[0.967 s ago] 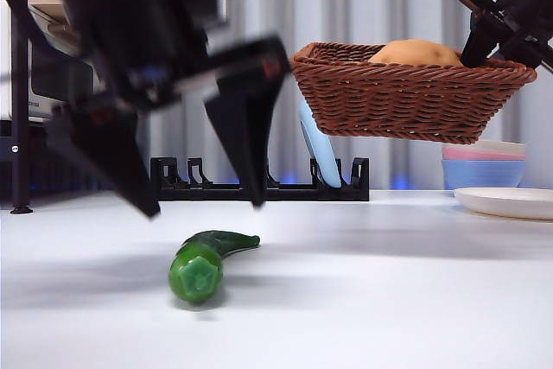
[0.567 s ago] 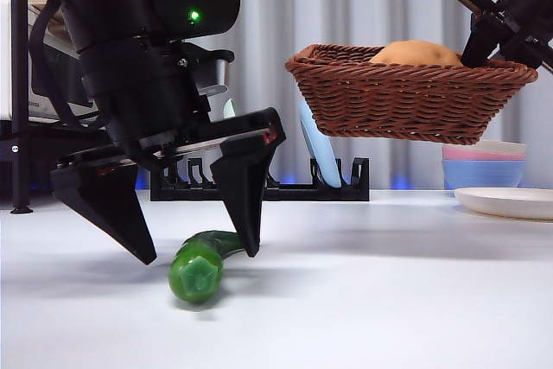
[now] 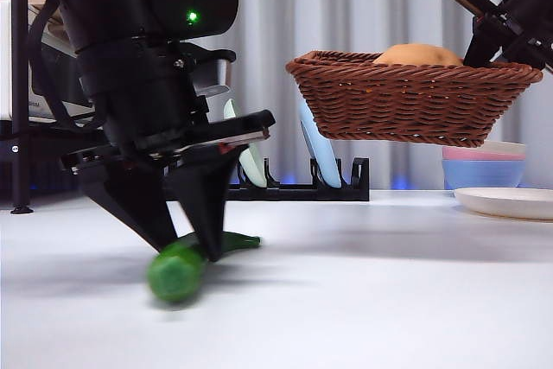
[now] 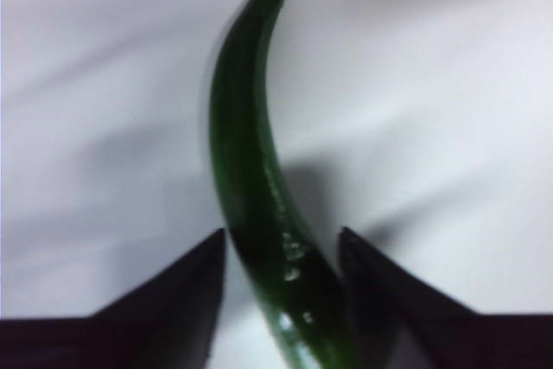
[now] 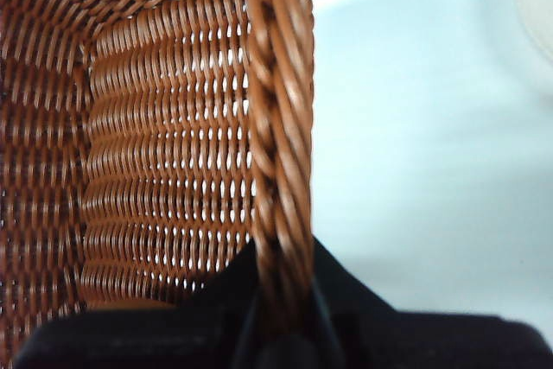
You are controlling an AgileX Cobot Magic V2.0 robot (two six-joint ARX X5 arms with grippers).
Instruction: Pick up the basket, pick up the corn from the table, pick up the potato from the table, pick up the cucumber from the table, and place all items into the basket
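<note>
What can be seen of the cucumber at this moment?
The cucumber is glossy dark green and slightly curved, with a lighter green blunt end facing the front camera and a thin tapering tail behind. It lies on the white table, its near end blurred. The left tool has its two black jaws closing against its sides near the thick end.

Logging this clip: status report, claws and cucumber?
Left claw closing around cucumber on the table. Right claw clamped on rim of raised basket, potato inside. Nothing in the way.
</note>
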